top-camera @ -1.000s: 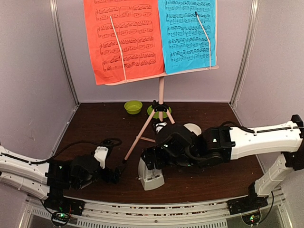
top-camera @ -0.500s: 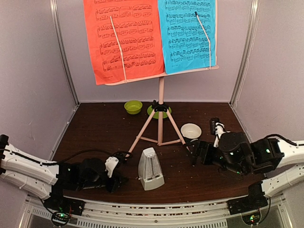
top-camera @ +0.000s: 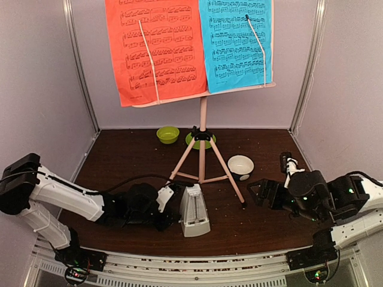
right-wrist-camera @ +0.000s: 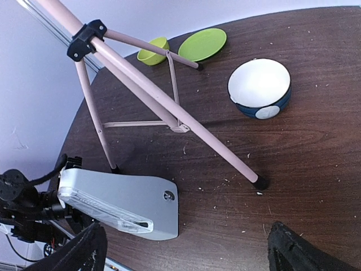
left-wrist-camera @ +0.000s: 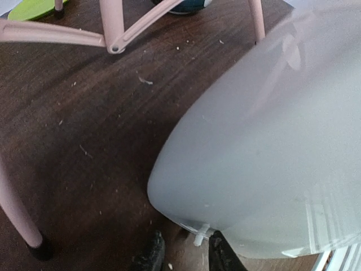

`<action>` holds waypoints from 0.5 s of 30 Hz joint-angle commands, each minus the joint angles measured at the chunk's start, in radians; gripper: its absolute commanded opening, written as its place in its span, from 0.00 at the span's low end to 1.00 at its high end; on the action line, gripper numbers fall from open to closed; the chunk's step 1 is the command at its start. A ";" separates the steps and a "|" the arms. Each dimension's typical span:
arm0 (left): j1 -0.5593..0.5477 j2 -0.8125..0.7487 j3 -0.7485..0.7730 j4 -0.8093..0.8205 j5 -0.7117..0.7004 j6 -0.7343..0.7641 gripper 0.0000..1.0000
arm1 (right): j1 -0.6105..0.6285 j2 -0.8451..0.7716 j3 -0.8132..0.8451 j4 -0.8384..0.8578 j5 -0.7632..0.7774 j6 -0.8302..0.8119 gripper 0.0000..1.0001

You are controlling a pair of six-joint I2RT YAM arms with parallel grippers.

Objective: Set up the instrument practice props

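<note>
Right beyond left fingers point(left-wrist-camera: 151, 257) sits the metronome point(left-wrist-camera: 271, 158).

Table point(top-camera: 119, 158): stand point(top-camera: 203, 116), metronome point(top-camera: 194, 210), grn bowl point(top-camera: 167, 134), plate point(right-wrist-camera: 203, 44), wht bowl point(top-camera: 240, 165).

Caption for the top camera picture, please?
Left gripper at the metronome, below a pink music stand holding a red sheet and a blue sheet.

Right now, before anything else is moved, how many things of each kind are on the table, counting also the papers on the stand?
music stand: 1
music sheets: 2
metronome: 1
bowls: 2
plate: 1
Total: 7
</note>
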 commanded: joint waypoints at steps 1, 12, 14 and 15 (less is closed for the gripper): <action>0.053 0.077 0.108 0.063 0.067 0.053 0.30 | 0.010 0.125 0.089 -0.058 0.018 -0.101 1.00; 0.102 -0.067 0.116 0.083 0.020 0.004 0.58 | 0.009 0.107 0.019 0.044 0.149 -0.157 1.00; 0.071 -0.144 0.098 0.043 -0.053 -0.046 0.65 | 0.002 0.043 -0.043 0.106 0.131 -0.188 1.00; 0.045 -0.180 0.092 0.019 -0.088 -0.059 0.69 | -0.007 0.013 -0.077 0.140 0.110 -0.213 1.00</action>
